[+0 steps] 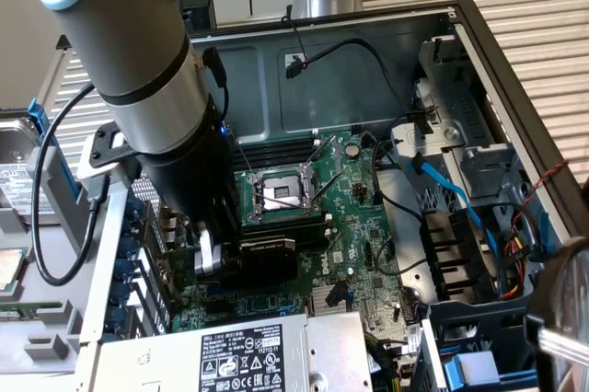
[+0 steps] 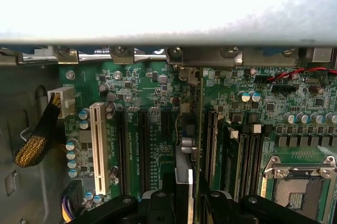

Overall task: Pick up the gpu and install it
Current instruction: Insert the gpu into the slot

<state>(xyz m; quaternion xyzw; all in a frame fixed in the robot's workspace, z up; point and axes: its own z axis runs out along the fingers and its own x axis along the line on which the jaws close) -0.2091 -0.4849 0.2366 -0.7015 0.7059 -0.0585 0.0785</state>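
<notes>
The gpu (image 1: 267,254) is being held clamped between the fingers of the hand (image 1: 210,259), directly above the motherboard (image 1: 363,226) inside the open computer case (image 1: 368,70). In the wrist view the card is being seen edge-on: a thin vertical strip, its silver bracket edge (image 2: 185,174) rising between the two black fingers (image 2: 158,203) and running straight away from the hand along the expansion slots.

Taking the motherboard as the landmark, the card is being carried over the slot area, between the CPU socket (image 1: 281,194) and the power supply (image 1: 248,360) at the board's nearer edge. Its long axis is being kept parallel to the black slots (image 2: 142,150), with the white slot (image 2: 97,145) lying off to one side, several slots away. Whether the edge connector is already touching a slot cannot be told from either view; the card appears to be just above or barely at the board.

Farther off, past the socket, the case's rear wall is being crossed by a loose black cable (image 1: 359,51).
</notes>
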